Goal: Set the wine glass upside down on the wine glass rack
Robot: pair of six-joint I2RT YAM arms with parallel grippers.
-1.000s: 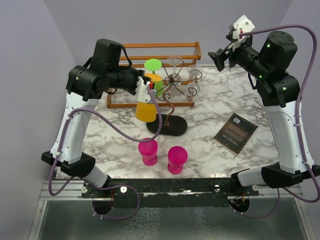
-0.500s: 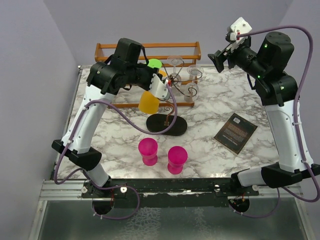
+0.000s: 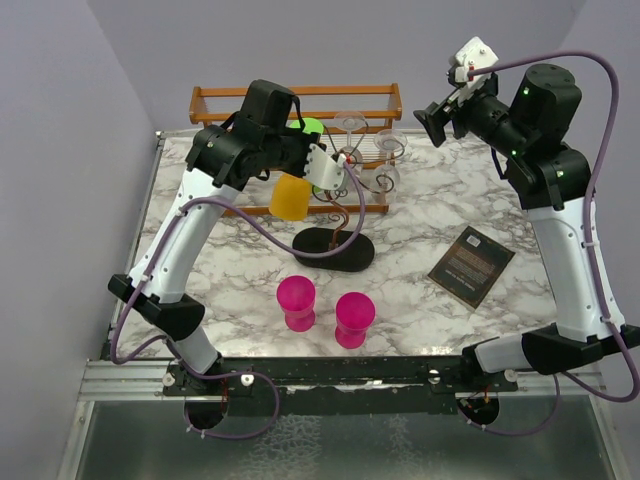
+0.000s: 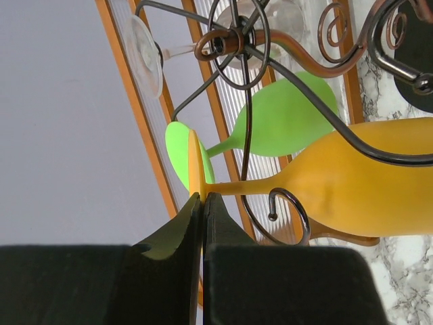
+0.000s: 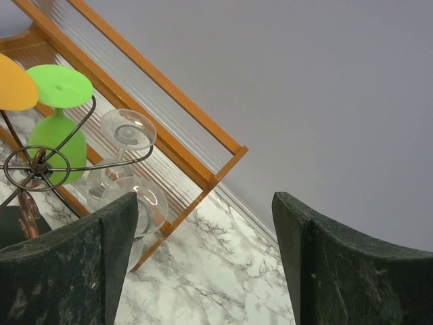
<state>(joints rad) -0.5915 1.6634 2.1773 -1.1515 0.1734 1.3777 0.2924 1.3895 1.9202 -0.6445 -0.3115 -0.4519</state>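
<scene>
My left gripper (image 3: 318, 172) is shut on the foot of an orange wine glass (image 3: 290, 197), whose bowl hangs down. In the left wrist view the fingertips (image 4: 213, 203) pinch the foot edge. The glass's stem (image 4: 243, 186) runs beside a curled arm of the dark wire wine glass rack (image 4: 237, 44). I cannot tell whether the stem rests on it. The rack's stem (image 3: 345, 215) rises from a black oval base (image 3: 333, 250). A green glass (image 3: 308, 128) hangs on it. My right gripper (image 3: 437, 115) is open and empty, high at the back right (image 5: 206, 203).
Two clear glasses (image 3: 350, 123) (image 3: 390, 145) hang on the rack's far side. An orange-brown wooden slatted shelf (image 3: 300, 95) stands behind it. Two pink cups (image 3: 296, 303) (image 3: 354, 318) stand near the front edge. A dark booklet (image 3: 471, 264) lies at the right.
My left arm has carried the orange glass a little back and down, beside the rack's curled arms. The right arm has barely moved.
</scene>
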